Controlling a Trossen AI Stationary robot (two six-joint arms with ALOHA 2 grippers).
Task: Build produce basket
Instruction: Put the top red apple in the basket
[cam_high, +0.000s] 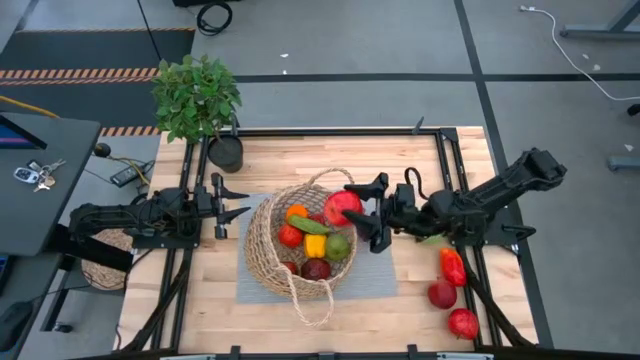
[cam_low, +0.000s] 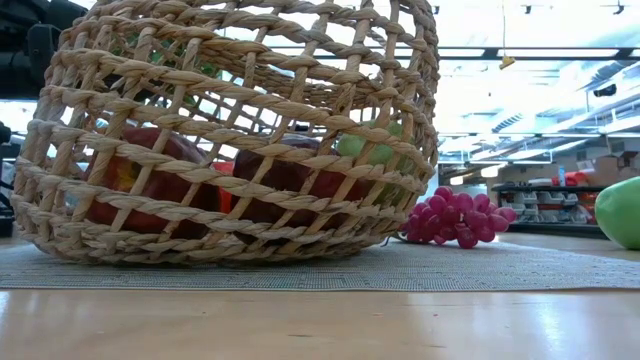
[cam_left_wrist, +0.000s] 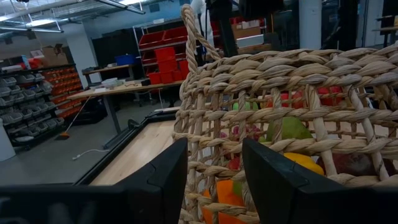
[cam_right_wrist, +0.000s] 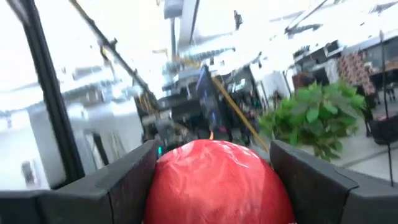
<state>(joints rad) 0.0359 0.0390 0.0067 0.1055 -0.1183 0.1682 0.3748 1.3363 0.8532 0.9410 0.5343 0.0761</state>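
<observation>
Produce is about half in by my reckoning. My right gripper (cam_high: 358, 212) holds a big red apple (cam_high: 342, 207) between its fingers, jaws spread wide around it, and it hangs at the right rim of the basket (cam_high: 262, 245); in my right wrist view the apple (cam_right_wrist: 214, 183) fills the space between both fingers.

The basket stands on a grey mat (cam_high: 385, 275) at the middle of the table, and it already holds an orange (cam_high: 296, 212), a cucumber (cam_high: 311, 225), a yellow pepper (cam_high: 315, 245), a green apple (cam_high: 338, 246), a small red fruit (cam_high: 290, 236) and a dark plum (cam_high: 316, 268) (there may be more beneath).

My left gripper (cam_high: 238, 200) waits just left of the basket, fingers apart and holding nothing.

Left to load: a red pepper (cam_high: 452, 266) and two red fruits (cam_high: 442, 294) near the right edge, plus purple grapes (cam_low: 455, 215) lying on the mat beside the basket.
</observation>
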